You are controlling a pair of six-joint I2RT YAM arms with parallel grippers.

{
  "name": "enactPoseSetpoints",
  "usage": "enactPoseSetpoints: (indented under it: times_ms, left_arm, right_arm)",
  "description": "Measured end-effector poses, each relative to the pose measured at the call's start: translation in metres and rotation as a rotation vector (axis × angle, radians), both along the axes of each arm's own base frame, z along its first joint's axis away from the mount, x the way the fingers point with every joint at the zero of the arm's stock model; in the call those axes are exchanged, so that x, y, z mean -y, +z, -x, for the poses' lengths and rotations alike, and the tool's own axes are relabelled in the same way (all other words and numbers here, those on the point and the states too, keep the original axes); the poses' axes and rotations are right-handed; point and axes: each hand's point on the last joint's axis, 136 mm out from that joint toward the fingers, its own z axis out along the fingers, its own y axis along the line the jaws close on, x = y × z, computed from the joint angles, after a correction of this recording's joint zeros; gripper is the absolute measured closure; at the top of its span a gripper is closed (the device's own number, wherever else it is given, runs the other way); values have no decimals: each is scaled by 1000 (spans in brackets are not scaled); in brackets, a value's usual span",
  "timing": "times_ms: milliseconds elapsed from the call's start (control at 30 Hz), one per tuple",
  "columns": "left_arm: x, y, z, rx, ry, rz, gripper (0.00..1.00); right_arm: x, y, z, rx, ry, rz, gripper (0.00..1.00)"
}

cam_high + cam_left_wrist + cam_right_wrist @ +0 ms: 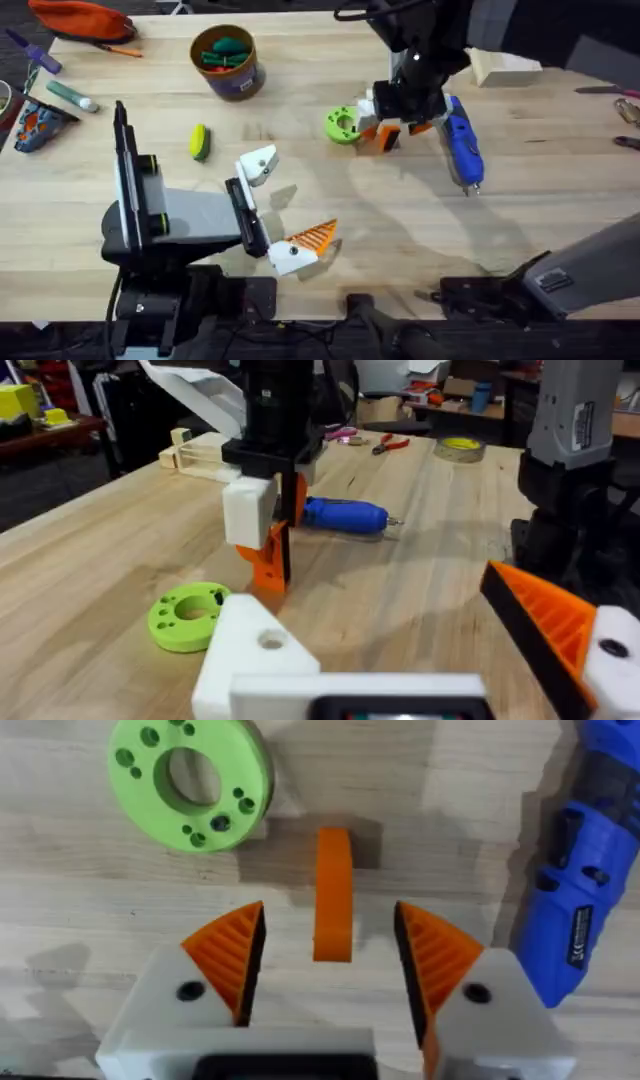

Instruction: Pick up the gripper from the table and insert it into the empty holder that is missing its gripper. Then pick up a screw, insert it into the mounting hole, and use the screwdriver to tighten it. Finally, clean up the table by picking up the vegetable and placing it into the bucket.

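The orange gripper [333, 895] lies on the table between the spread fingers of my right gripper [330, 935], which hangs open just over it [395, 130]. My left gripper [290, 200] is open too; one jaw is the bare white holder [258, 165] [262, 650], the other carries an orange pad [560, 630]. The blue screwdriver [462, 145] [580, 880] lies just right of the right gripper. The yellow-green vegetable [200, 141] lies left of the holder, in front of the tan bucket [228, 62]. The screw stands in a hole of the green disc.
A green disc with holes [342, 125] [190, 782] lies right beside the orange gripper. A pale wooden rack [505, 68] sits at the back right. An orange pouch [85, 18] and pens occupy the back left, and hand tools [628, 110] lie at the right edge.
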Motion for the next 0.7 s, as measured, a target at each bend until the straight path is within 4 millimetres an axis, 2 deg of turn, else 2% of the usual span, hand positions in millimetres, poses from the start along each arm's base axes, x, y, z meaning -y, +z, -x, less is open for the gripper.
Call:
enactPoseSetpoints:
  times_ms: [267, 600, 700]
  left_arm:
    - [0, 0, 0, 0, 0, 0, 13]
    - [0, 0, 0, 0, 0, 0, 13]
    - [0, 0, 0, 0, 0, 0, 14]
  right_arm:
    - [3, 0, -2, -1, -11, 0, 371]
    - [0, 0, 0, -10, -2, -16, 552]
    - [0, 0, 0, -11, -1, -16, 570]
